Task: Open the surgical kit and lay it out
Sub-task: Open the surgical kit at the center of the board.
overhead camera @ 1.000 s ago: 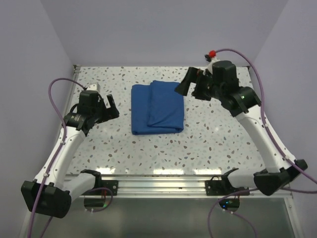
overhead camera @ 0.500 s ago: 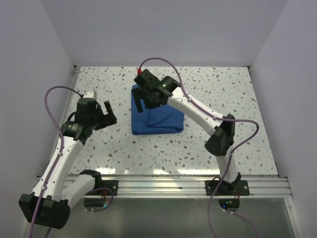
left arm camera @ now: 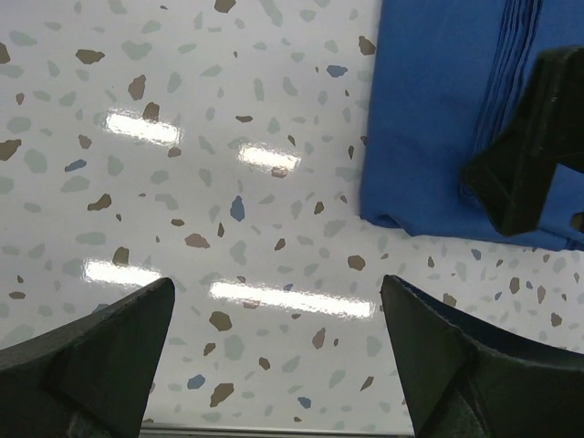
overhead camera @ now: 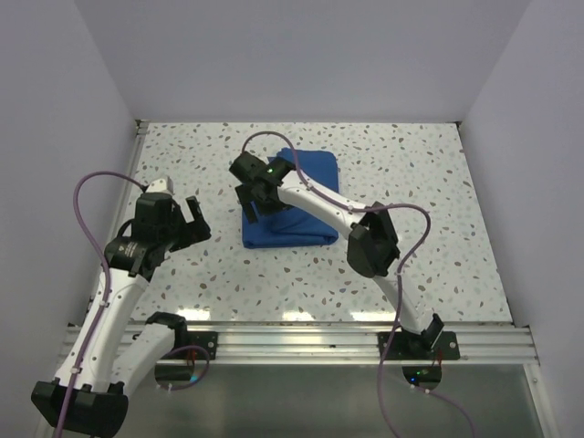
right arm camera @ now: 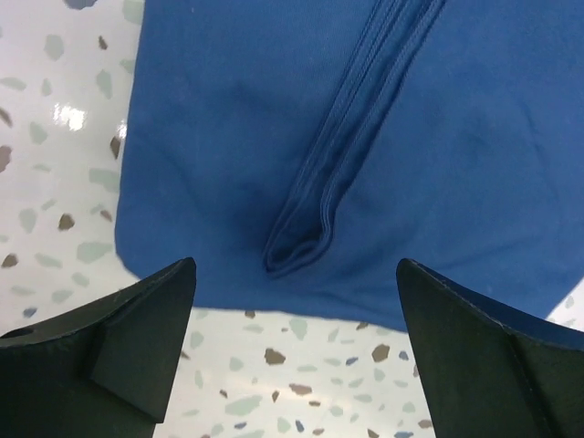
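The surgical kit is a folded royal-blue cloth wrap (overhead camera: 306, 205) lying closed in the middle of the table. The steel tray and the instruments are hidden. My right gripper (overhead camera: 250, 206) reaches across to the wrap's left side and hovers open above its edge. In the right wrist view the wrap (right arm camera: 365, 119) fills the top, a folded flap end (right arm camera: 301, 246) lies just ahead of the open right gripper (right arm camera: 297, 356). My left gripper (overhead camera: 197, 219) is open and empty over bare table left of the wrap. The left wrist view shows the wrap's corner (left arm camera: 429, 119) beyond the open left gripper (left arm camera: 274, 365).
The speckled white tabletop (overhead camera: 411, 246) is bounded by lilac walls at the back and sides and a metal rail (overhead camera: 301, 342) at the near edge. A black finger of the right gripper (left arm camera: 534, 155) shows in the left wrist view over the wrap.
My right arm has swung from the far right of the table across the wrap to its left edge. My left arm has drawn slightly back and left. The wrap has not moved.
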`<state>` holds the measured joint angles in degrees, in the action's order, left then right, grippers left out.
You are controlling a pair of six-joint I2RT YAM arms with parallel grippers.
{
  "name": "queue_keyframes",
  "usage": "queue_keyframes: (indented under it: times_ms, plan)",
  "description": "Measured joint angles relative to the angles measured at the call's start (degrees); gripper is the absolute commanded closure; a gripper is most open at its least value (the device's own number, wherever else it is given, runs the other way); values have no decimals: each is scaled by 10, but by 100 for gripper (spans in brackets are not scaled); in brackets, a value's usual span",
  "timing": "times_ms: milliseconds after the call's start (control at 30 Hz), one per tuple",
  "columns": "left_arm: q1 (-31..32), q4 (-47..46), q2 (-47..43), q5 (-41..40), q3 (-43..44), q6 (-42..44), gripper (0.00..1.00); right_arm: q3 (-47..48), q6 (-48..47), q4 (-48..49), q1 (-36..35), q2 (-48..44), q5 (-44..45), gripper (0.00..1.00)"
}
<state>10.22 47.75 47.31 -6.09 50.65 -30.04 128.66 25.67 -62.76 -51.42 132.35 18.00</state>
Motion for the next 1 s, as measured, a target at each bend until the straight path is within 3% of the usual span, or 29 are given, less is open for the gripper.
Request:
queue_keyframes:
  times_ms: [133,233,267,467,567,633,1000]
  plan:
    - [0,3,0,0,0,0,0,7,0,9,2,34,17,11]
    - [1,3,0,-2,0,0,0,8,2,11,6,51,28,24]
    - [1,3,1,-2,0,0,0,8,5,11,8,54,33,32]
    - [11,3,2,-3,0,0,0,5,17,12,25,60,44,53]
    - [16,3,4,-3,-2,0,0,0,17,15,27,60,48,78]
    - [19,3,6,-4,-4,0,0,-5,15,19,28,60,52,100]
    - [29,3,13,-4,-7,0,0,-5,16,10,39,46,48,100]
